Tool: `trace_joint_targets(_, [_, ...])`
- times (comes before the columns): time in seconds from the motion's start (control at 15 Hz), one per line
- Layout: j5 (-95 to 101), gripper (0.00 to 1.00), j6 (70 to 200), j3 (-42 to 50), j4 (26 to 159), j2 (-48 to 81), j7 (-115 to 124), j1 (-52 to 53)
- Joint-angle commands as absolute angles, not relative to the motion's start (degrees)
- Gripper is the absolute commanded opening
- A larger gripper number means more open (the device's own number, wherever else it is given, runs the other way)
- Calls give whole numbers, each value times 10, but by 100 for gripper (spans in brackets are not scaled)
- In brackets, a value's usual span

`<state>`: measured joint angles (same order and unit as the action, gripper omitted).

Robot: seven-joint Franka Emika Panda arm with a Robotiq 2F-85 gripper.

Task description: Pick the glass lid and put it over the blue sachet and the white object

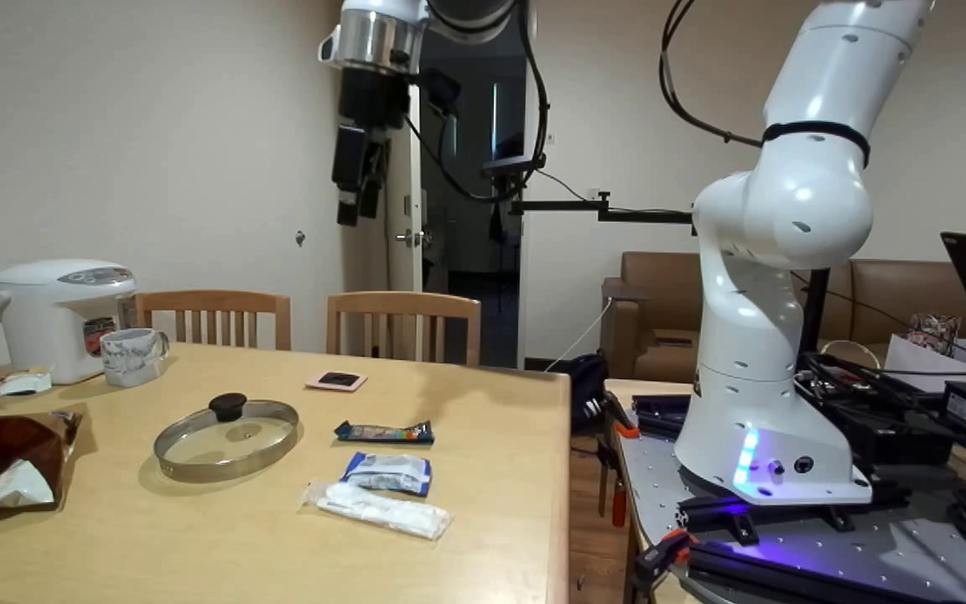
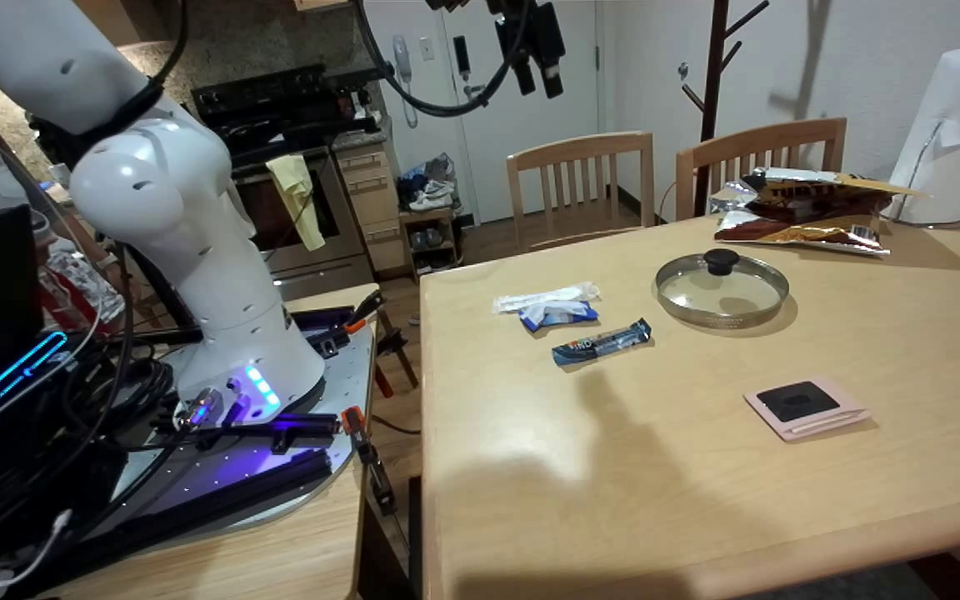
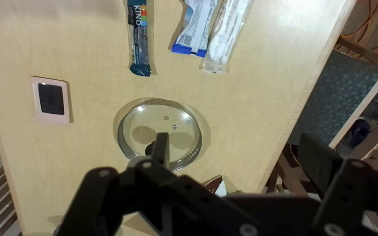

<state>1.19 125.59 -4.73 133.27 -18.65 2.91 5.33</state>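
The pincer [image 3: 237, 149] hangs above the tabletop [image 1: 504, 445], jaws apart. The glass lid [image 2: 722, 293] rests knob-up; blue sachet [image 1: 389, 473] lies beside white object [image 1: 382, 508].

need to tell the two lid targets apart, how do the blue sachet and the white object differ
Colour: the blue sachet has blue ends and printing; the white object is white in a clear wrapper.
Contents: the blue sachet hides its own, while the white object shows a spoon-like shape.
Length: the white object is longer, the blue sachet stubbier.
Shared: both lie on the table, outside the glass lid.
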Motion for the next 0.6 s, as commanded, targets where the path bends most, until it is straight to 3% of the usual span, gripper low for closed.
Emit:
trace_joint_targets(0.0, [13, 100, 1196, -42, 1245, -124, 15, 46])
trace_joint_targets(0.53, [-10, 100, 1000, -20, 1051, -27, 10, 42])
